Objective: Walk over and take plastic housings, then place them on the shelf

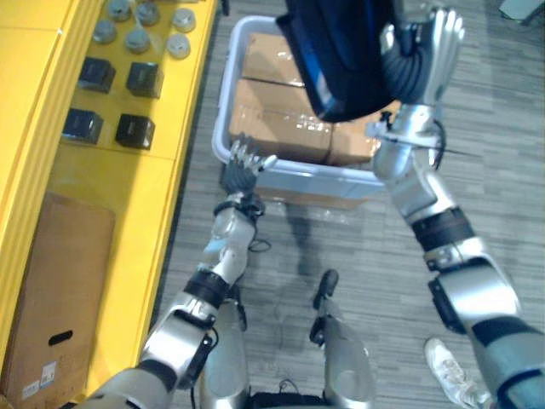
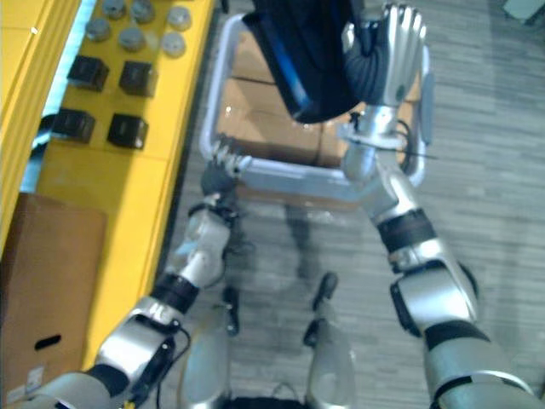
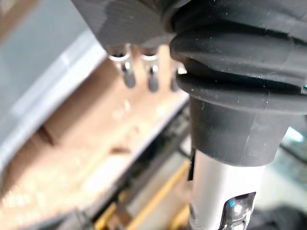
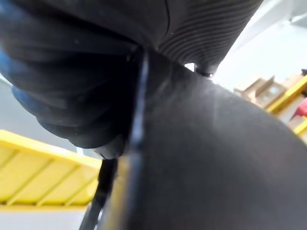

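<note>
A dark plastic housing (image 1: 341, 51) with a blue edge hangs in the air above the grey bin (image 1: 223, 111). My right hand (image 1: 430, 51) is raised beside it and grips it, fingers (image 2: 400, 38) reaching up along its side. In the right wrist view the housing (image 4: 201, 158) sits very close. My left hand (image 1: 243, 166) hovers at the bin's near rim with relaxed, spread fingers (image 3: 128, 76) and holds nothing. The yellow shelf (image 1: 128, 196) runs along the left.
Cardboard boxes (image 1: 272, 111) lie inside the bin. On the shelf stand several black boxes (image 1: 136, 130), several grey round parts (image 1: 136, 38) and a big cardboard box (image 1: 55, 290). A person's white shoe (image 1: 451, 371) shows on the grey floor at lower right.
</note>
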Controlling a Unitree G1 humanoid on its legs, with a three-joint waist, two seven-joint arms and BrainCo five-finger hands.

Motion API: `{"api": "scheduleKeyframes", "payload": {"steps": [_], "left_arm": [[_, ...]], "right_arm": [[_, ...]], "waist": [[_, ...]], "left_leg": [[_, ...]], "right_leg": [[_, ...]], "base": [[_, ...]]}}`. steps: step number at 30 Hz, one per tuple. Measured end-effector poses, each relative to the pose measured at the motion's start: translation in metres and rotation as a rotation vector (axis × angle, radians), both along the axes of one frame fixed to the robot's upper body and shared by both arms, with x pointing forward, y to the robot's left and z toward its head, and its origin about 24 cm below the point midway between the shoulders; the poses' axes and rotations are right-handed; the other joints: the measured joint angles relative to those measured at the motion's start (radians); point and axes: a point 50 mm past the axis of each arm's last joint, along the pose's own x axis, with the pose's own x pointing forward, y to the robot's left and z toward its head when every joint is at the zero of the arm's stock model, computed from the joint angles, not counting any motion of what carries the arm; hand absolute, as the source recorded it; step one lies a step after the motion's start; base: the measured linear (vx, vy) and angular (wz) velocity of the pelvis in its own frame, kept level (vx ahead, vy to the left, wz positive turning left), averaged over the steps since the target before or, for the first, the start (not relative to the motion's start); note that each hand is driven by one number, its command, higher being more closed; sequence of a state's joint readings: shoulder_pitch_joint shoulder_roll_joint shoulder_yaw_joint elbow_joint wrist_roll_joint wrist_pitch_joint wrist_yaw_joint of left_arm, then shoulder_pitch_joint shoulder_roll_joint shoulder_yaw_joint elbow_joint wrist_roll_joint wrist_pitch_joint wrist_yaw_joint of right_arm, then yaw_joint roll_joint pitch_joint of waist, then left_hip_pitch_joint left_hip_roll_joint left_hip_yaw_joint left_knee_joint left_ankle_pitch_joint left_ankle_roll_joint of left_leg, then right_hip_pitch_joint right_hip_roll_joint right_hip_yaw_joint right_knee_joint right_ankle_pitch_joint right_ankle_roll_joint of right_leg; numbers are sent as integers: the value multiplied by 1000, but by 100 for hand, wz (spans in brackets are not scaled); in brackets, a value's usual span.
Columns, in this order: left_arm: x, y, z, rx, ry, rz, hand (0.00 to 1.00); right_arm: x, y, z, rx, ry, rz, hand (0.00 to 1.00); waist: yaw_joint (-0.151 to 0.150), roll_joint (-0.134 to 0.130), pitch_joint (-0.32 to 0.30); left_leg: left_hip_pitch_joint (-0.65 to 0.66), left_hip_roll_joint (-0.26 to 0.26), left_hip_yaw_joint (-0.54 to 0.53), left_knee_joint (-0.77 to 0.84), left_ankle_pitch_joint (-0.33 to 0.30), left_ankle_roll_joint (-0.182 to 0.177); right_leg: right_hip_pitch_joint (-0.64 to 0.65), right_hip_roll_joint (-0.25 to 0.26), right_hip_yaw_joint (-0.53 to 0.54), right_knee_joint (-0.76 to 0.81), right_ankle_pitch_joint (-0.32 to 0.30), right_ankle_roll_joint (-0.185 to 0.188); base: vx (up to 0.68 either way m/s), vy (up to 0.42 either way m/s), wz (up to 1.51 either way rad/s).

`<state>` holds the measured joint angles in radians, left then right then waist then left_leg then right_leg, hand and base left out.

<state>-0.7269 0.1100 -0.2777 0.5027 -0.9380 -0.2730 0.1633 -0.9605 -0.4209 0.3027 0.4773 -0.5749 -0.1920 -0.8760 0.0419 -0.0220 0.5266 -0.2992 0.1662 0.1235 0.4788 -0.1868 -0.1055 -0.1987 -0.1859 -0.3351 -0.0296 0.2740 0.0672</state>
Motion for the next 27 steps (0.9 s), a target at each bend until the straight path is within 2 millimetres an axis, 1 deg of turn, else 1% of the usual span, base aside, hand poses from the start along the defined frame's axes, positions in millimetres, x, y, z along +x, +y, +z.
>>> {"api": "scheduleKeyframes", "payload": {"steps": [2, 3, 4, 6, 7, 9, 10, 16, 18, 19, 23, 25, 27], "left_arm": [[-3, -2, 12, -25, -64, -16, 0], [-4, -2, 13, -27, -68, -17, 0], [-5, -2, 17, -34, -90, -17, 0], [-5, -2, 16, -29, -87, -10, 0], [-6, -1, 15, -28, -83, -7, 0], [-6, -1, 13, -29, -73, -2, 0], [-7, 0, 8, -19, -54, 10, 0], [-9, 0, -5, 47, -4, 20, 0], [-10, -2, -8, 72, 11, 18, 0], [-10, -4, -10, 73, 29, 14, 0], [-11, -6, -13, 84, 50, 0, 0], [-11, -5, -15, 87, 56, 2, 0], [-11, -4, -21, 94, 79, 4, 0]], "right_arm": [[-2, 3, -10, -29, 30, 15, 100], [-2, 3, -11, -31, 33, 16, 100], [-2, 5, -16, -39, 51, 23, 100], [-2, 8, -24, -37, 81, 45, 100], [-3, 9, -31, -39, 98, 57, 100], [-4, 11, -38, -49, 125, 73, 100], [-5, 13, -45, -49, 147, 84, 100], [-10, 22, -67, -67, 208, 138, 100], [-12, 24, -71, -59, 215, 148, 100], [-15, 26, -73, -56, 215, 159, 100], [-23, 41, -76, -83, 212, 237, 100], [-24, 42, -77, -81, 217, 242, 100], [-24, 42, -82, -86, 243, 248, 100]], "waist": [[-5, -3, -2], [-5, -3, -3], [-5, -10, -12], [-6, -22, -37], [-6, -29, -54], [-7, -32, -61], [-8, -34, -77], [-9, -35, -141], [-9, -35, -146], [-9, -37, -161], [-9, -44, -187], [-9, -48, -194], [-9, -53, -210]], "left_leg": [[40, -1, 4, -22, 2, -4], [42, -1, 5, -24, 3, -4], [61, -3, 15, -39, 4, -6], [71, -5, 23, -58, 8, -7], [73, -5, 23, -64, 9, -8], [94, -7, 22, -76, 11, -9], [103, -9, 23, -89, 13, -11], [115, -13, 21, -109, 18, -12], [130, -14, 22, -119, 18, -12], [130, -16, 21, -122, 19, -12], [141, -16, 23, -124, 19, -12], [141, -17, 23, -124, 19, -12], [142, -17, 23, -125, 19, -12]], "right_leg": [[29, 1, 2, -6, 1, 1], [30, 1, 2, -6, 1, 1], [46, 2, 3, -17, 1, 1], [46, 1, 6, -24, 1, 1], [49, 3, 5, -32, 2, 2], [68, 4, 4, -38, 2, 3], [76, 3, 3, -47, 2, 3], [83, 2, 0, -50, 0, 6], [96, 1, 0, -50, -3, 10], [95, -1, -1, -50, -5, 11], [101, -2, 2, -50, -10, 12], [101, -2, 2, -51, -10, 12], [101, -2, 1, -51, -10, 13]], "base": [[54, 39, -3], [57, 41, -2], [61, 52, -7], [54, 47, -5], [51, 45, 4], [49, 50, 3], [29, 36, 1], [18, 46, 2], [-13, 35, 1], [-19, 38, 1], [-13, 32, -3], [-8, 15, -1], [-7, 15, 0]]}}
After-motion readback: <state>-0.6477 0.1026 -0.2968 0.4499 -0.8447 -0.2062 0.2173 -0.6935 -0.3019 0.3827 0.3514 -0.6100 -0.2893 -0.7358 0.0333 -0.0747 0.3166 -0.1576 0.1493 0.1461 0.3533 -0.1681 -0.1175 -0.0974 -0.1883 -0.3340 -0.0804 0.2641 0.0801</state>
